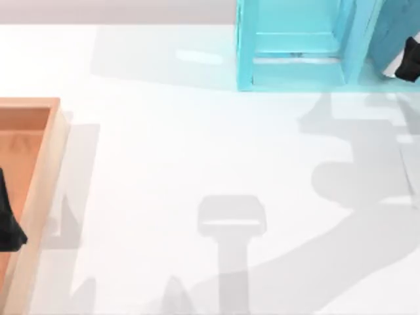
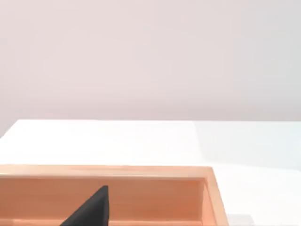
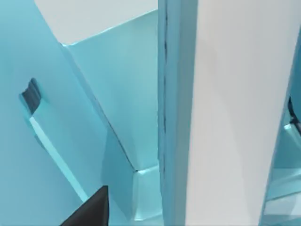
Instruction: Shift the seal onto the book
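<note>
The seal is out of view. A darker teal slab that looks like the book (image 1: 392,29) stands tilted at the far right corner, beside the shelf unit, with a sliver of white at its lower end. My right gripper (image 1: 411,59) is at the table's far right edge, right against that slab. In the right wrist view a dark part of that gripper (image 3: 91,211) sits close to teal panels and a broad white face (image 3: 225,108). My left gripper (image 1: 9,224) hangs over the wooden tray at the left edge.
A light-blue shelf unit (image 1: 295,46) stands at the far middle-right. A shallow wooden tray (image 1: 46,177), also seen as the tray (image 2: 141,197) in the left wrist view, lies along the left edge. Arm shadows fall across the white table (image 1: 197,144).
</note>
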Available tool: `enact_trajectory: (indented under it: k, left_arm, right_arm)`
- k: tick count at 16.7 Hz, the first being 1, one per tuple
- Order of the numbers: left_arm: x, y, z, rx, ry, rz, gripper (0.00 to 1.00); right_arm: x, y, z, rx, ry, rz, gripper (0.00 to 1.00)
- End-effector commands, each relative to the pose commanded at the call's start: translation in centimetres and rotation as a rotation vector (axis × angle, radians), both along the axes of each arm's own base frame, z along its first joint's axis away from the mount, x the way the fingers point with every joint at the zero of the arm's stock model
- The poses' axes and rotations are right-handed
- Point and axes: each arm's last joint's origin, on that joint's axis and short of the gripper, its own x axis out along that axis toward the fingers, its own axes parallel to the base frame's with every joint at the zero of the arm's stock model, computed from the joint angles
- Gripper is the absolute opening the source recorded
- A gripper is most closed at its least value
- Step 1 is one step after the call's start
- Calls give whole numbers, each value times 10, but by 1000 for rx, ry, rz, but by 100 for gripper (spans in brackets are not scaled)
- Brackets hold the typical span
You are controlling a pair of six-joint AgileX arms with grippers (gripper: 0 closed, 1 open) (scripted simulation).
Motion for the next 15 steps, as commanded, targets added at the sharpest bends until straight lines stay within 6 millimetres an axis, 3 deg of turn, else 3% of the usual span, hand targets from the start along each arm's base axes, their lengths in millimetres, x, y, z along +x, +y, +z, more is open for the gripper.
enact_trajectory:
  k: [6,12,15]
  left_arm:
    - [0,0,0,0,0,0,100]
    - [0,0,0,0,0,0,100]
    - [0,0,0,0,0,0,100]
  right_arm:
    - [57,3,-6,0,-3,0,100]
    - [64,4,-7,0,0,0,100]
    - [64,4,-7,0,0,0,77]
